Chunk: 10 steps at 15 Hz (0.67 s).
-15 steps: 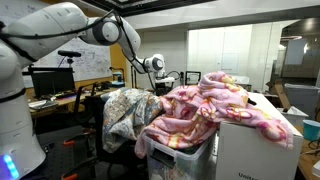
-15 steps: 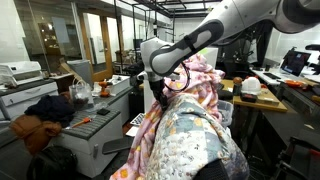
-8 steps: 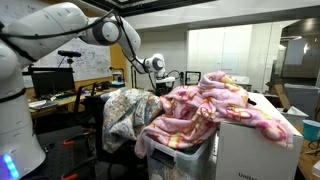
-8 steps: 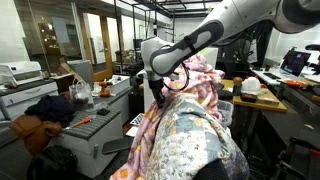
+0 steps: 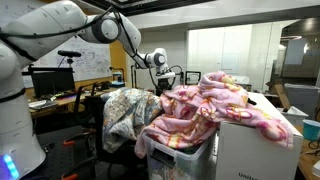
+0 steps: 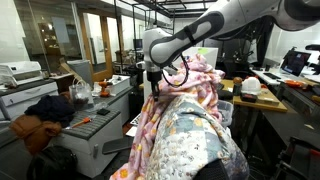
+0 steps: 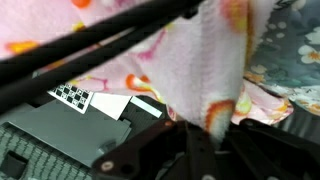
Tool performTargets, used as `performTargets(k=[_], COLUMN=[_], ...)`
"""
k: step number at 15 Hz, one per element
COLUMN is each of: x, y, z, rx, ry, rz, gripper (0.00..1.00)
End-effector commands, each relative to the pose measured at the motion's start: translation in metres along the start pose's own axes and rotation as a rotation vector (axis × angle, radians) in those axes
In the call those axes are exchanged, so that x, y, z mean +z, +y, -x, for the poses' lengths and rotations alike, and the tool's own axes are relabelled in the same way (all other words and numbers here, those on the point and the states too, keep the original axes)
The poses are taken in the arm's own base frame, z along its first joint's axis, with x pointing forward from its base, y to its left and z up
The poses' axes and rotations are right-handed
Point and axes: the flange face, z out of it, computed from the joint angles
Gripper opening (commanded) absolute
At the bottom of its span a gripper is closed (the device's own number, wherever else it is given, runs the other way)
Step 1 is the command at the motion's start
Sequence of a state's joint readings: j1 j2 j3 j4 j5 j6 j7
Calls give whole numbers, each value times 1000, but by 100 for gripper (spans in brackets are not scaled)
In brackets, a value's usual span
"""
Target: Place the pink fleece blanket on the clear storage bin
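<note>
The pink fleece blanket (image 5: 215, 108) is seen heaped across the centre and right of an exterior view. It is draped over the top of the clear storage bin (image 5: 185, 163) at the lower centre and over the upper edge of the white box (image 5: 258, 150) just beside the bin at the lower right. Only the bin's front wall is exposed below the hanging fleece. Coloured contents are faintly visible through it, but they cannot be identified.

A grey-white patterned blanket (image 5: 124, 116) is hung left of centre, touching the pink one along its right edge. The white robot arm (image 5: 60, 28) is stretched from the upper left towards the middle of the frame, and its end is held at the left edge of the pink heap.

In an exterior view, the pink fleece blanket (image 6: 196, 88) is seen at the centre with the patterned blanket (image 6: 192, 142) in front of it at the lower centre. The arm (image 6: 225, 25) is brought in from the upper right. A strip of pink fleece is drawn up to its tip, left of centre.

In the wrist view, most of the upper frame is filled by the pink fleece blanket (image 7: 150, 50). A narrow fold of it is hung down to the lower centre, where it is pinched between the jaws, which are pressed together on it. The patterned blanket (image 7: 292, 50) is shown at the upper right. A checkered marker tag (image 7: 74, 97) is seen at the left on a grey surface. A dark bar (image 7: 90, 45) is laid diagonally across the upper left.
</note>
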<state>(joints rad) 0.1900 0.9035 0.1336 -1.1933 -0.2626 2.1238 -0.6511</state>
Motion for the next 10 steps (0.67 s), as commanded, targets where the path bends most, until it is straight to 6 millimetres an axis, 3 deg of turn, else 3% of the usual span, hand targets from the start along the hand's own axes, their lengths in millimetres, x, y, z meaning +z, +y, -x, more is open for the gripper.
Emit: performTargets(k=[1, 6, 10], x=[-47, -98, -138], y=[14, 40, 63], z=[10, 36, 68], rx=[121, 271, 394], ry=[72, 176, 253], rz=[2, 23, 31], gripper=[1, 1, 1])
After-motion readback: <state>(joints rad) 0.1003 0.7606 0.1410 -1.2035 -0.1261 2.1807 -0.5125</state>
